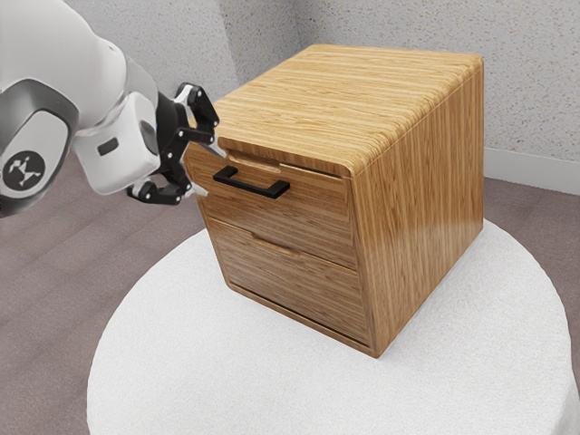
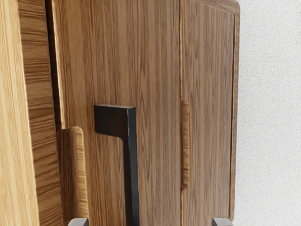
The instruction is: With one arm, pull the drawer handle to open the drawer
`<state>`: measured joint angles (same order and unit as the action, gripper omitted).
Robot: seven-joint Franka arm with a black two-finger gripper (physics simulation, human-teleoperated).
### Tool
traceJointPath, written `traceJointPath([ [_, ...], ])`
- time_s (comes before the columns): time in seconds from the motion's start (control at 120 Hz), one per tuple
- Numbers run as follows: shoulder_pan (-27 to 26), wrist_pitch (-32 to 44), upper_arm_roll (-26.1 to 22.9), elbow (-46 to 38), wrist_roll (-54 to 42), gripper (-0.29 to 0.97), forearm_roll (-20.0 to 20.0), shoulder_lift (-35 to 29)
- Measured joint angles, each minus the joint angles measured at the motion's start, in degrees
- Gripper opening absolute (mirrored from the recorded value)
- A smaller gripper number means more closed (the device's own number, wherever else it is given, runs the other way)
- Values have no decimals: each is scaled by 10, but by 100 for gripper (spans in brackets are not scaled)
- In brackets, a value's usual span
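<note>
A bamboo cabinet (image 1: 362, 100) with two drawers stands on a round white table (image 1: 227, 362). The top drawer (image 1: 308, 213) carries a black bar handle (image 1: 252, 183), and its front lies about level with the lower drawer (image 1: 290, 272). My black gripper (image 1: 207, 168) is open at the handle's end nearest the arm, one finger above and one below, close to the drawer front. In the wrist view the handle (image 2: 129, 141) runs down between my two grey fingertips (image 2: 78, 221), which stand wide apart and do not touch it.
The cabinet sits toward the table's far side, with bare white tabletop (image 2: 273, 117) in front of and beside it. Grey walls and brownish floor (image 1: 54, 263) surround the table. The white arm (image 1: 82, 109) comes in from the exterior view's left.
</note>
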<state>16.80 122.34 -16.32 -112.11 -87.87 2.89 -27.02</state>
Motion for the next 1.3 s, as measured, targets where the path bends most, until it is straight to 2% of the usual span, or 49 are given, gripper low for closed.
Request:
traceJointPath([
  [0.3,3,12,-8,11,-24,21,0,19],
  [0.525,8,31,-9,11,-35,23,-1,27],
  [0.75,47,38,-10,17,-41,24,-5,46],
  [0.917,49,41,-14,23,-45,24,-6,77],
  [1.3,43,42,-17,25,-50,25,-5,95],
])
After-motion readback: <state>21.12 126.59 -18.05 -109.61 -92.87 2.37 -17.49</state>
